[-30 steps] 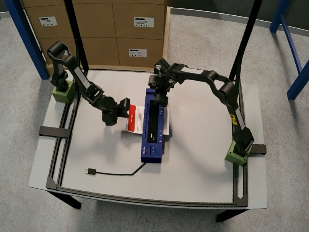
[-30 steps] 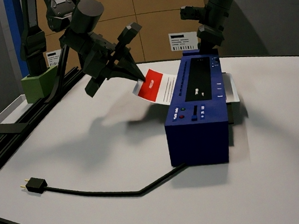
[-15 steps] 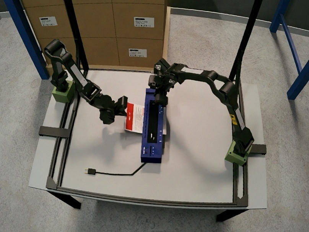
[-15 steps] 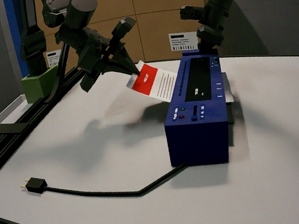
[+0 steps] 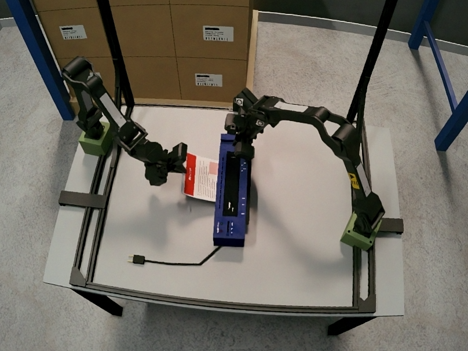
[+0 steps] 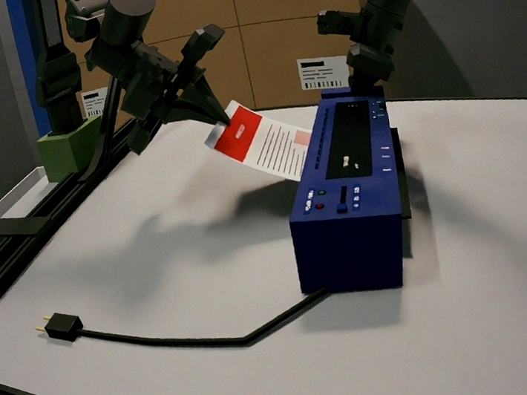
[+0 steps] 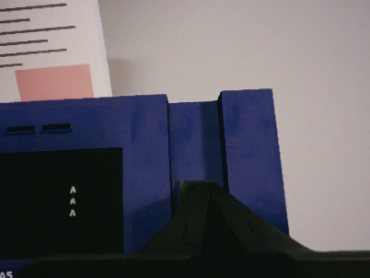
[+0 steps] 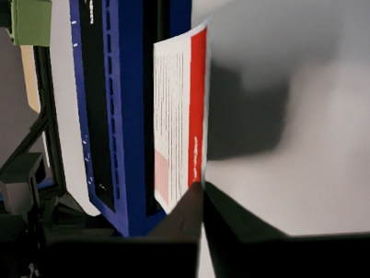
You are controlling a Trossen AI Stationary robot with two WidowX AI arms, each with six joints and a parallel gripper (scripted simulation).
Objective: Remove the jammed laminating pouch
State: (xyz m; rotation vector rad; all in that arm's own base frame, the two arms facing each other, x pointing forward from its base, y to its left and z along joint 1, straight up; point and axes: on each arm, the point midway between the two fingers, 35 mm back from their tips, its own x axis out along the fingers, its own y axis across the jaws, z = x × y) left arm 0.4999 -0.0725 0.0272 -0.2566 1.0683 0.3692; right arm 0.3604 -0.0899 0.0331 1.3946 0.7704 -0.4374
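The blue laminator [image 5: 232, 192] stands upright mid-table; it also shows in the exterior view [image 6: 350, 181]. The laminating pouch [image 5: 202, 177], white with a red band, sticks out of its side slot and slants up off the table [image 6: 263, 144]. My right gripper [image 5: 186, 160] is shut on the pouch's red outer edge, as the right wrist view [image 8: 202, 184] shows. My left gripper [image 5: 243, 150] is shut, its tips pressing down on the recessed key [image 7: 195, 143] at the laminator's far end. The pouch's inner edge is still in the slot.
The black power cord [image 5: 177, 262] runs from the laminator's near end to a plug [image 5: 136, 259] on the near part of the table. Black rails frame the table. Cardboard boxes [image 5: 169, 45] stand behind it.
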